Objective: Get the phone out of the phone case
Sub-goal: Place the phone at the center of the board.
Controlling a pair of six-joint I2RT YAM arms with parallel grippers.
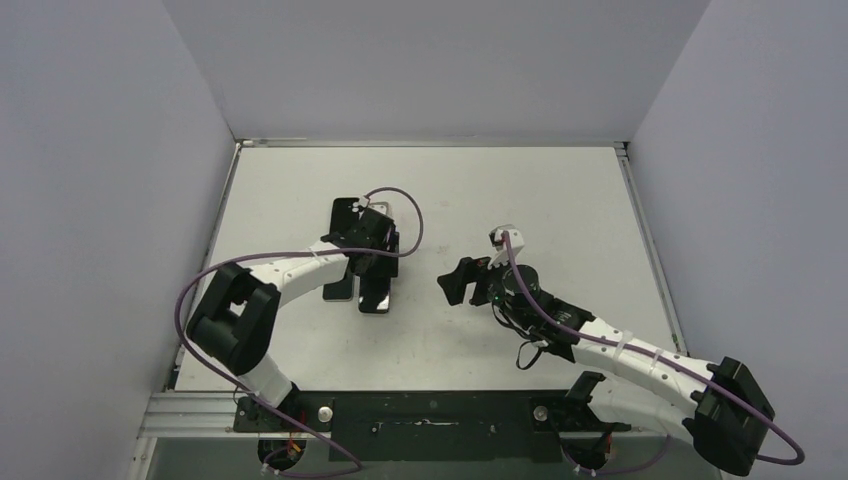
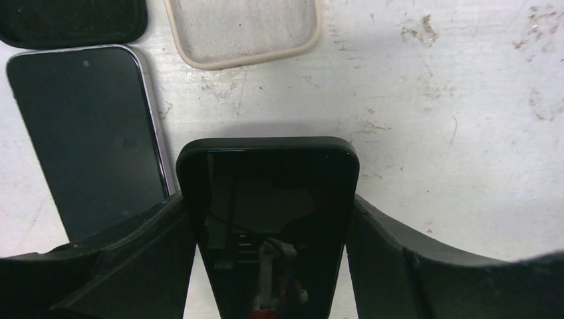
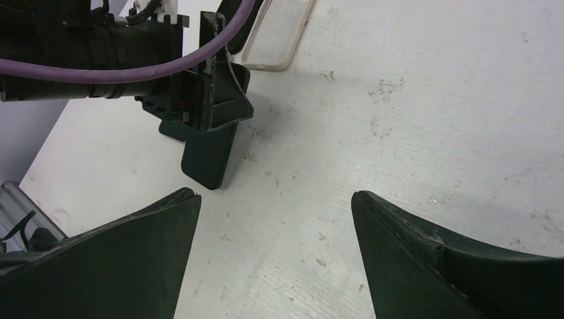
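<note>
White table (image 1: pixel 520 200), scuffed and flecked with grime all over. Held in the left gripper, left of centre, screen up: cased phone (image 2: pixel 266 219), black shell around the rim, glass dark and glossy. Just beside that, angled a little, a bare phone (image 2: pixel 86 133) with a silvery edge, face up as well, screen dark. Farther back, an empty beige case (image 2: pixel 243 30), fuzzy lining upward, and next to it a spare black case (image 2: pixel 66 20), only partly in frame. The other three bunched close together on the same patch of tabletop.
</note>
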